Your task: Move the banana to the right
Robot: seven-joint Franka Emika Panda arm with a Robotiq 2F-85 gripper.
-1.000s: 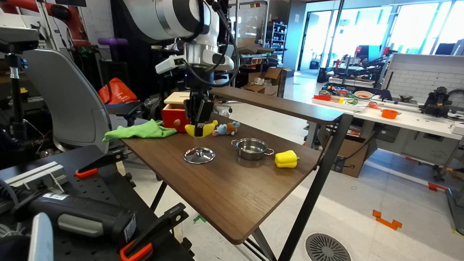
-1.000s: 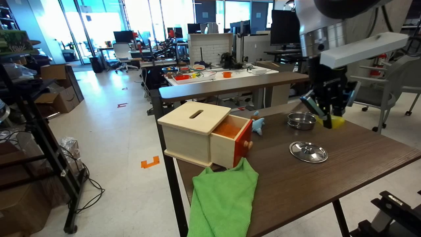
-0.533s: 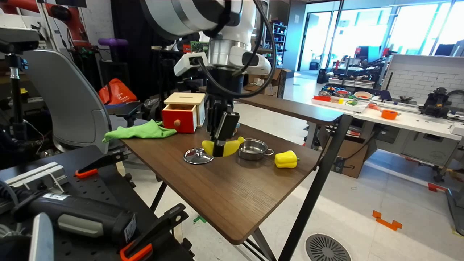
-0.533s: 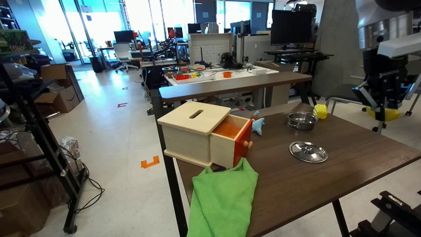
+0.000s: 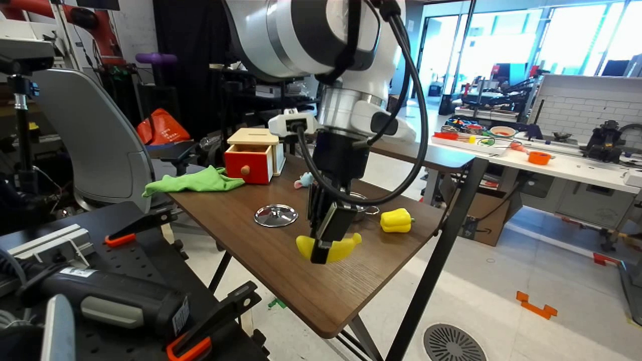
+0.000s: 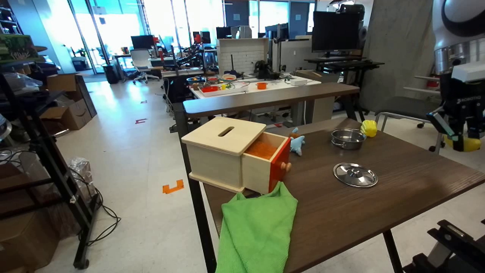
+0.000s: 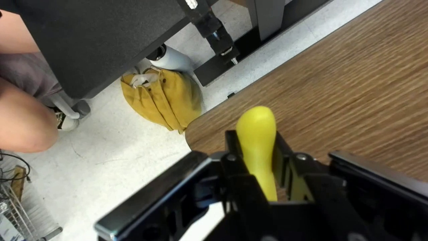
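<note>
The small curved yellow banana point(image 5: 345, 249) is held off the table point(image 5: 301, 281) in my gripper point(image 5: 323, 250), near the table's end away from the wooden box. In an exterior view the banana point(image 6: 470, 144) hangs at the right edge, seen against the floor beyond the table. In the wrist view the gripper point(image 7: 255, 139) is shut on the banana point(image 7: 256, 134), with one finger on each side. One end of the banana points away from the camera, above the table corner; its other end is hidden by the gripper.
A metal lid point(image 5: 275, 215) lies flat on the table. A small metal pot point(image 6: 348, 138) and a yellow pepper point(image 5: 396, 220) stand farther over. A wooden box point(image 6: 216, 163) with its red-fronted drawer open, a green cloth point(image 6: 259, 223) and a blue toy point(image 6: 297, 145) are at the other end.
My gripper has carried the banana to the right in both exterior views, away from the wooden box and past the lid. It has stayed shut on it. The other things have not moved.
</note>
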